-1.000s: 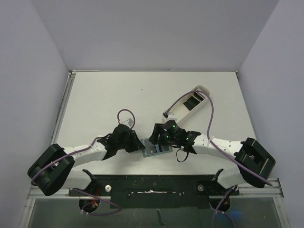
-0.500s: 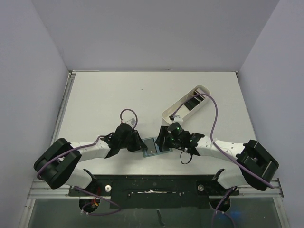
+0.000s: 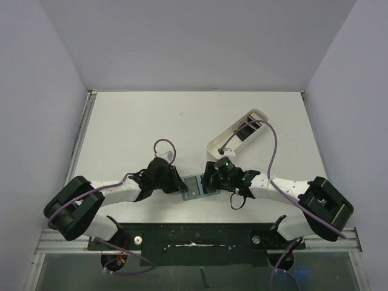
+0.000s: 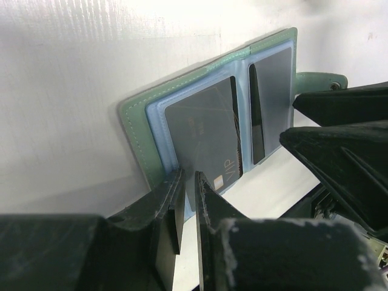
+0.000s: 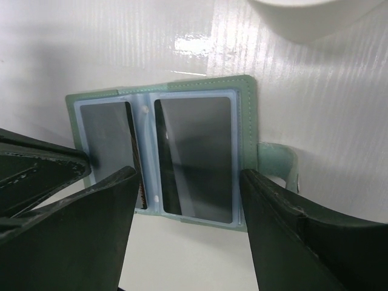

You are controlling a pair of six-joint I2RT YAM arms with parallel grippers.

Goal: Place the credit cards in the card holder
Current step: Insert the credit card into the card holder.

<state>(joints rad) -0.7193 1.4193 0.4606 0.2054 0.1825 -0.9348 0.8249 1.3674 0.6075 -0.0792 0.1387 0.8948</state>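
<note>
The card holder (image 3: pixel 195 187) lies open on the table between my two grippers, grey-green with bluish pockets (image 4: pixel 136 121). In the left wrist view one pocket holds a black credit card (image 4: pixel 203 133) marked VIP. The other pocket holds a dark card (image 5: pixel 200 151). My left gripper (image 4: pixel 188 182) is shut on the holder's near edge, by the VIP card's corner (image 3: pixel 180 183). My right gripper (image 5: pixel 188 182) stands open just above the other pocket, with nothing between its fingers (image 3: pixel 209 182). The snap tab (image 5: pixel 282 167) sticks out at the holder's side.
A long white tray (image 3: pixel 230 140) lies slanted behind the right gripper, with black cards (image 3: pixel 247 129) in its far end. Its rim (image 5: pixel 309 15) shows at the top of the right wrist view. The right arm's purple cable arcs over the tray.
The right gripper's jaws have widened over the holder, and its wrist has shifted a little. The left gripper keeps its pinch on the holder's edge.
</note>
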